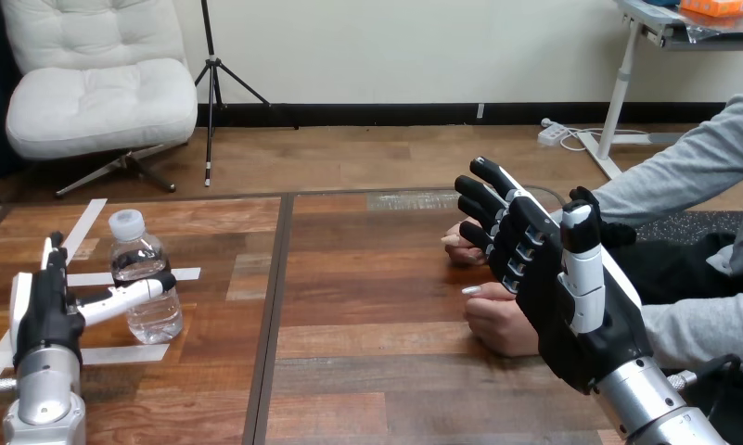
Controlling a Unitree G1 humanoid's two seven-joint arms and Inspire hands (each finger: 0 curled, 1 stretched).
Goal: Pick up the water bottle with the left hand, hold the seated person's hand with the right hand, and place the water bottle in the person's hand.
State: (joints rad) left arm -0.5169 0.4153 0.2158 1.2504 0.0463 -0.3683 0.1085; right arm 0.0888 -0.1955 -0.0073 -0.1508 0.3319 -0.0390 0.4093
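A clear water bottle [146, 278] with a white cap stands upright on the left part of the wooden table [377, 371]. My left hand [44, 311] is just to its left, fingers straight and pointing forward, thumb stretched out across the bottle's front and touching it. My right hand [548, 278] is raised above the right part of the table, palm turned left, fingers relaxed and slightly bent, holding nothing. The person's two hands rest on the table behind it: the farther hand [460, 245] shows past my fingertips, and the nearer hand [497, 320], loosely closed, lies beside my palm.
White tape strips [189, 274] mark the table around the bottle. A dark seam [276, 306] runs front to back between the table's two boards. The person's grey sleeves [692, 167] come in from the right edge.
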